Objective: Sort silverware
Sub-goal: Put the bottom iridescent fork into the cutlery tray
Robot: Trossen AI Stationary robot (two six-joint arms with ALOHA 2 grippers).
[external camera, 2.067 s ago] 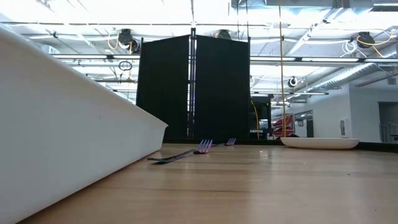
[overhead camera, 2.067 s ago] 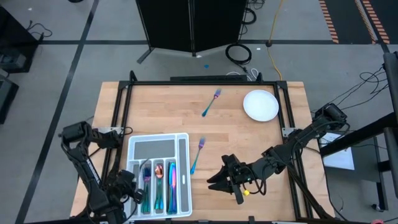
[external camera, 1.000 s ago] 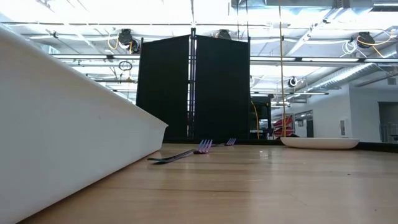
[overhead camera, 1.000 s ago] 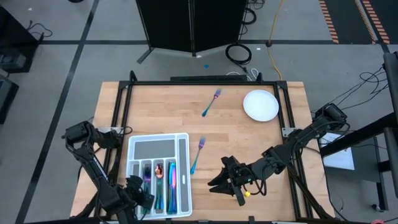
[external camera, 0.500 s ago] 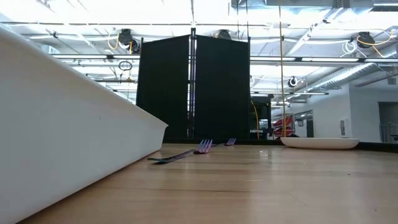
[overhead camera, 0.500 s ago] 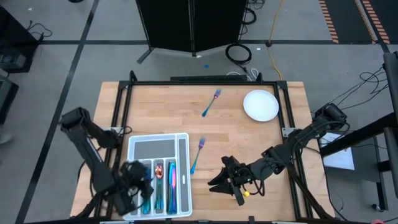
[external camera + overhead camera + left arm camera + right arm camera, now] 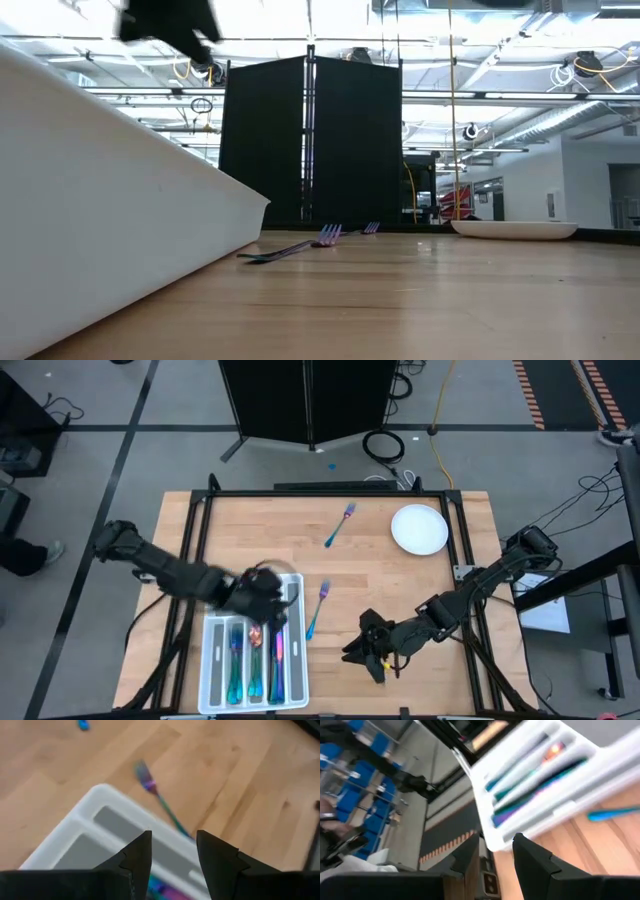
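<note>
Silverware, slim iridescent rainbow-metal pieces (image 7: 255, 660), lies sorted in the white compartmented plastic tray (image 7: 292, 660); two forks (image 7: 317, 610) wait on the wooden table (image 7: 420, 580). The left gripper (image 7: 172, 855), spread and empty, hovers over the tray, likely heading forkward. The right gripper (image 7: 495, 852) moves in the air, parted, empty.

Two slim iridescent blue-purple metal forks lie flat on bare bench, well apart: one (image 7: 340, 525) farther back, one (image 7: 318, 608) just beside the tray. Several iridescent pieces (image 7: 255, 660) lie lengthwise in tray slots.
</note>
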